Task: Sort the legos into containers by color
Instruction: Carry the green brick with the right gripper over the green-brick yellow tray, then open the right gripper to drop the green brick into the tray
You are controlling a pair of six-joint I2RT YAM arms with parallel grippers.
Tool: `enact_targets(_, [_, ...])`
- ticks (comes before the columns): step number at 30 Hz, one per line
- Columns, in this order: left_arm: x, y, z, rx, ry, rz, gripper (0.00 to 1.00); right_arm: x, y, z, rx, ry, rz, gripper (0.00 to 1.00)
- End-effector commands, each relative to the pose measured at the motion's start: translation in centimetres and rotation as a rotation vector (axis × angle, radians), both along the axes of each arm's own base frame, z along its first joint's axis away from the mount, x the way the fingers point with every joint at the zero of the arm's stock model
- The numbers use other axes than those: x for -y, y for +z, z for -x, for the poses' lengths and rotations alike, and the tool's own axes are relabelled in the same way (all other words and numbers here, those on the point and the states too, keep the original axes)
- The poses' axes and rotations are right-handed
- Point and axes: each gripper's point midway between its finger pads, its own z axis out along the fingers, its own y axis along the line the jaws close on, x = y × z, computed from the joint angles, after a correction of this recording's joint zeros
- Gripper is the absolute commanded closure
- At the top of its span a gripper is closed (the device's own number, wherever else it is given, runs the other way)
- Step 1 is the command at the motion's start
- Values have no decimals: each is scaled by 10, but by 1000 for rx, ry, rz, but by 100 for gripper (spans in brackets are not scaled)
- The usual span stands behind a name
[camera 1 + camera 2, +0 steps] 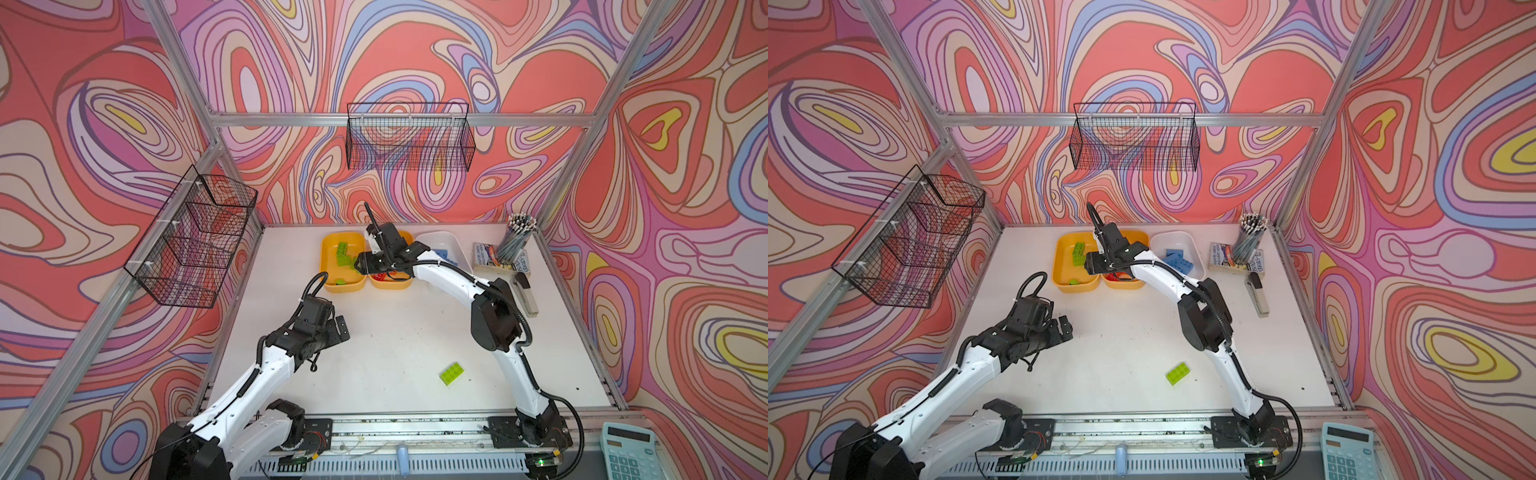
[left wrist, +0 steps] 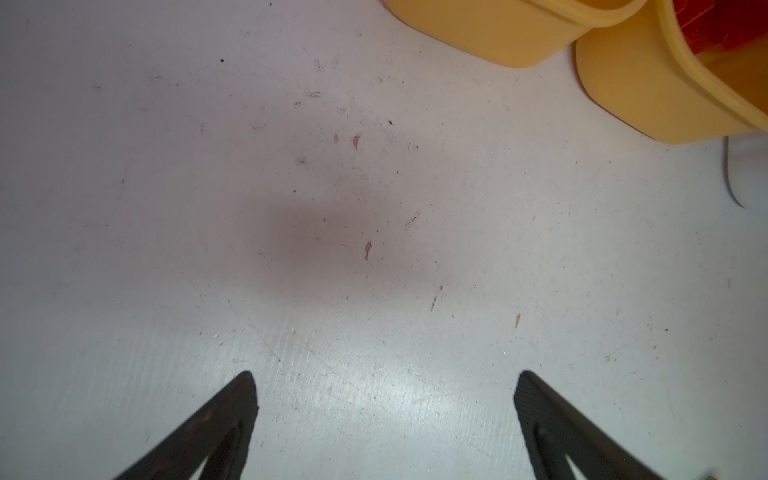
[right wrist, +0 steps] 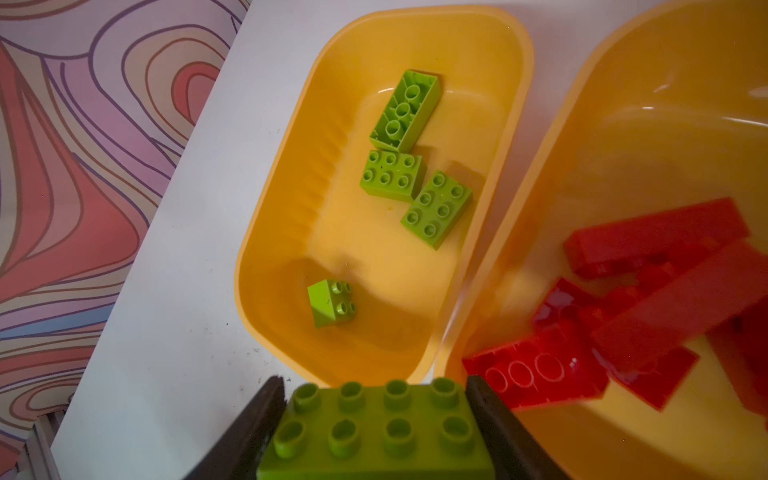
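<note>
Right pincer (image 3: 375, 388) clamped on green brick (image 3: 374, 436), plain only in right wrist view, yellow tub (image 3: 286, 199) just ahead, left pincer (image 2: 384, 386) wide apart, empty, above table (image 2: 166, 208).

left arm (image 1: 249, 374) folded low on its own side, left gripper (image 2: 384, 386) aimed down, jaws wide apart and empty, right arm (image 1: 440, 274) stretched way out to the back and arched over, wrist tipped down, right gripper (image 3: 376, 384) clamped lengthwise on a green lego (image 3: 374, 432)
</note>
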Motion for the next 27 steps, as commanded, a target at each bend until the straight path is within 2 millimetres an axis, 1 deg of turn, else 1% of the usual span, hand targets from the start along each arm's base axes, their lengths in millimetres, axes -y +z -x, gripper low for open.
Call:
enact_targets(1, [-4, -7, 2, -13, 32, 10, 0, -20, 6, -8, 45, 59, -41, 50])
enact_targets(5, [-5, -8, 2, -31, 33, 12, 0, -35, 0, -21, 58, 71, -66, 49])
enact_targets(7, [-5, -8, 1, -36, 34, 12, 0, -41, -2, -26, 64, 74, -85, 46])
enact_targets(8, [-5, -8, 2, -38, 34, 12, 0, -44, -3, -27, 63, 76, -95, 43])
enact_targets(9, [-5, -8, 1, -37, 33, 12, 0, -46, -3, -27, 61, 80, -110, 36])
enact_targets(11, [-5, -8, 1, -37, 30, 13, 0, -50, -3, -27, 57, 88, -134, 16])
enact_targets(12, [-4, -7, 0, -39, 25, 13, 0, -52, 0, -26, 60, 96, -147, 7])
enact_targets(13, [-4, -6, 0, -44, 23, 10, 0, -53, 7, -26, 70, 101, -158, 4])
enact_targets(14, [-4, -5, 0, -47, 20, 7, 0, -53, 13, -26, 79, 104, -165, 3])
enact_targets(17, [-3, -1, -1, -46, 18, 13, 0, -48, 48, -21, 134, 115, -175, 2])
enact_targets(20, [0, 4, 0, -42, 18, 34, 0, -28, 78, -11, 181, 96, -136, 2])
enact_targets(22, [4, 9, 2, -41, -2, 58, 0, -5, 86, 0, 189, 65, -77, 2])
enact_targets(24, [10, 14, 4, -29, -20, 94, 0, 21, 82, 15, 177, 25, -4, 2])
enact_targets(26, [19, 21, 5, -4, -46, 143, 0, 50, 71, 34, 153, -9, 72, 3])
enact_targets(27, [21, 24, 8, 9, -53, 160, 0, 68, 62, 46, 134, -30, 115, 3])
